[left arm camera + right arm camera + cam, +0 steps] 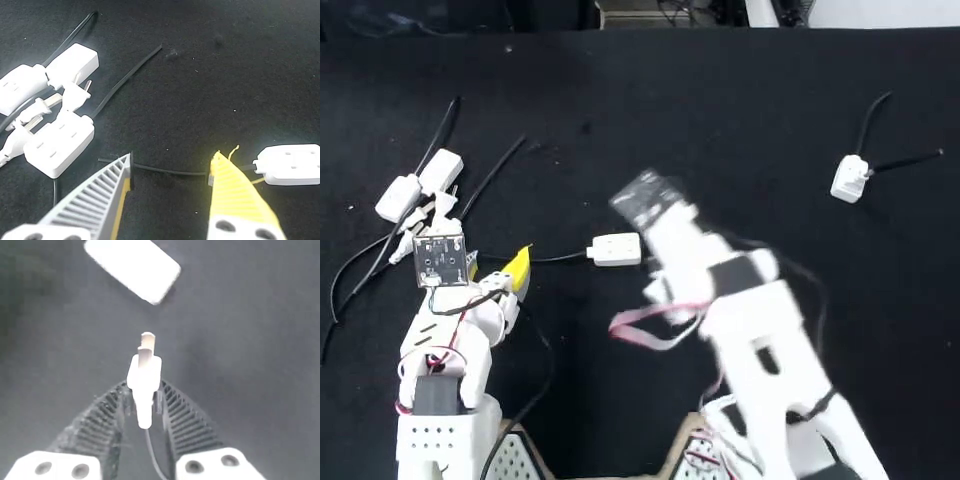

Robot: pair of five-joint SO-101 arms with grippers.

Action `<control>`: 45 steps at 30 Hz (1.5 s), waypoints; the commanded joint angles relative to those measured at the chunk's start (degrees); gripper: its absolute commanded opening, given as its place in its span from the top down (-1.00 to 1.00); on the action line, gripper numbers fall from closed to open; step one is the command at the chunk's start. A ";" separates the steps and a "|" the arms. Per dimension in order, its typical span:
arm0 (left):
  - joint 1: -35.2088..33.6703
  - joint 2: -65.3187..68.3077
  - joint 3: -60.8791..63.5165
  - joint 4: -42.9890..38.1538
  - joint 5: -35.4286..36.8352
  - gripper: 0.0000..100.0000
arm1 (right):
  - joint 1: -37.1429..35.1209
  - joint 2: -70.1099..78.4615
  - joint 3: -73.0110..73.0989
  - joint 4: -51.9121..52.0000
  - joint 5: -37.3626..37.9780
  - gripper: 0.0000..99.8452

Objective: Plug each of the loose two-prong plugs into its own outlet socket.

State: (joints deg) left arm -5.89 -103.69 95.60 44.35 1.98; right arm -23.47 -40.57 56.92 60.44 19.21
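The right gripper [144, 390] pinches one plug [145, 367], its prongs facing a white outlet [132, 270] but not seated. The left gripper [171, 160] hangs with jaws spread. Far-left plugs [75, 92] lie loose.

Soft, even light falls from above, and the matte black cloth table [720, 110] swallows most of it, so hardly any shadows show on it. In the high view a pale strip along the far right edge [880, 12] glares. There the white right arm [760, 340] is smeared into streaks, perhaps by motion, while the white left arm [450, 340] at the near left reads crisply. In the left wrist view the white plastic outlet blocks [60, 145] are bright, close to washed out, with thin dark shadows beneath them. In the right wrist view the white two-prong plug [144, 380] is soft at its prongs, and the white rounded outlet block [132, 270] beyond it is out of focus.
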 commanded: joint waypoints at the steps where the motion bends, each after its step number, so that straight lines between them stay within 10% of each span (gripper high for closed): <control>1: 0.13 -0.70 -1.27 -0.53 -0.35 0.49 | -11.96 -1.98 6.02 -15.91 -8.00 0.98; 12: 1.89 -0.70 -2.42 -0.53 8.53 0.49 | -19.87 10.33 9.71 -41.85 -10.99 0.98; 45: 4.70 -0.70 -1.89 -2.73 0.00 0.49 | -24.26 10.86 10.07 -41.93 -10.90 0.98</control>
State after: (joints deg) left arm -0.62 -103.69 95.52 42.59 2.33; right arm -46.86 -29.93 67.30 20.00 8.66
